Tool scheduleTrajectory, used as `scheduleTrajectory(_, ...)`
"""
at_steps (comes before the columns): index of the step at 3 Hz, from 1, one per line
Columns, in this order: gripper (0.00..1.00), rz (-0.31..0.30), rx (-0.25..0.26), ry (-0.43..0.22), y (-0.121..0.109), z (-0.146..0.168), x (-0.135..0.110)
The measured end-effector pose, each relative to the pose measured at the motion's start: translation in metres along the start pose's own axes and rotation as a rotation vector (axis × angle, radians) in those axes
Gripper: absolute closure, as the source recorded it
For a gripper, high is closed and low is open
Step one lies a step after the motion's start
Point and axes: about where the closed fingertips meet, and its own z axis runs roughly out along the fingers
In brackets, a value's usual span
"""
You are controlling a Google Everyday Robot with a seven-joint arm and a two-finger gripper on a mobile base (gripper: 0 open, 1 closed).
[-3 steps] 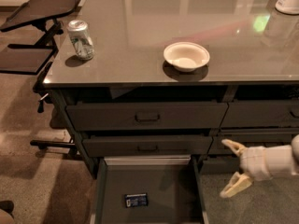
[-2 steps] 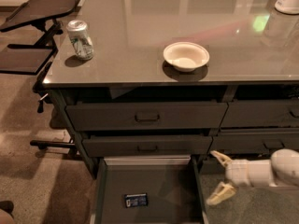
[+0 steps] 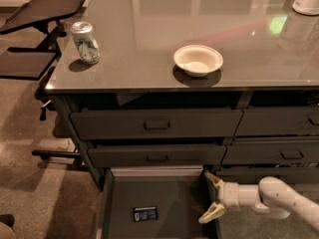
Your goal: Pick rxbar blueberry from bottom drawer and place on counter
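Rightward of rxbar blueberry (image 3: 145,213) — spread gripper (image 3: 211,198) at bottom drawer (image 3: 157,172) rim

The bar (image 3: 145,213) (dark blue, white print) lies flat in the open drawer (image 3: 157,172), below the glossy counter (image 3: 149,44). The gripper (image 3: 205,197), fingers spread, hangs at the drawer's right rim.

Gripper (image 3: 210,197): seen low right, at the bottom drawer's (image 3: 157,172) right rim.
Fingers (image 3: 213,179): two, tan, tapered, set apart.
Wrist (image 3: 234,195): short white cylinder, marked by a darker seam.
Arm (image 3: 285,201): white, smooth, rounded tube with a bulbous joint.
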Motion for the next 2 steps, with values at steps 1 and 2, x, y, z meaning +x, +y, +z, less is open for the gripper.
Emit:
scheduleTrajectory(1,0.0,0.054,-0.017,-0.028,0.0163,0.0229,0.0244)
scheduleTrajectory(2,0.0,0.054,-0.018,-0.028,0.0163,0.0229,0.0244)
